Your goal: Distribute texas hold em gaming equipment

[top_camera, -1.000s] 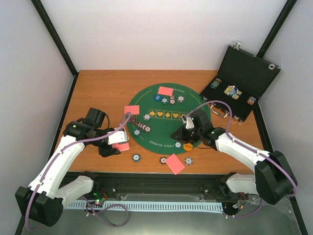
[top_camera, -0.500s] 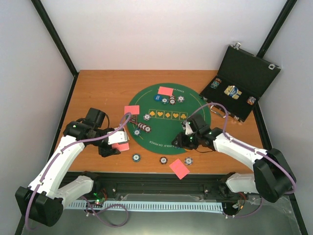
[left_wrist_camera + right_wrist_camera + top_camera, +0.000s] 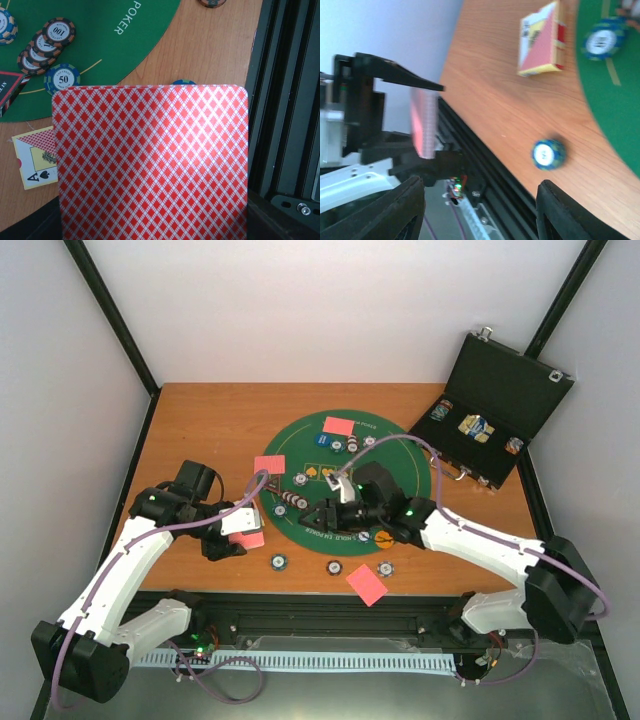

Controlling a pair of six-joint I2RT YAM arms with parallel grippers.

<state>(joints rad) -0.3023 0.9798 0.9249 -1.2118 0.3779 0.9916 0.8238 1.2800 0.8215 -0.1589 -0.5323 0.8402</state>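
Well, from above, the left gripper (image 3: 238,532) is at 8 o'clock from the green mat (image 3: 405,460), over the wooden table (image 3: 200,420). It is clenched on a deck of cards (image 3: 249,526). The right gripper (image 3: 322,508) is over the 7 o'clock part of the mat, near a small stack of chips (image 3: 290,502). One card (image 3: 339,426) lies on the mat at 12 o'clock. A card lies at the 10 o'clock rim, and a loose card (image 3: 367,586) lies on the wood at 6 o'clock. Three single chips (image 3: 334,567) lie on the wood near the mat's lower rim. A black case (image 3: 510,380) is open at 2 o'clock.

In the left wrist view, the red checked back of the deck fills the lower half. At 10 o'clock a chip marked 50 (image 3: 62,79) lies on the mat's edge. At 9 o'clock a pack shows an ace of spades and is partly hidden by the deck.

The right wrist view is blurred. The fingers (image 3: 395,210) stand wide apart with nothing between them, so this gripper is released. A blue chip (image 3: 548,153) lies on the wood at 4 o'clock.
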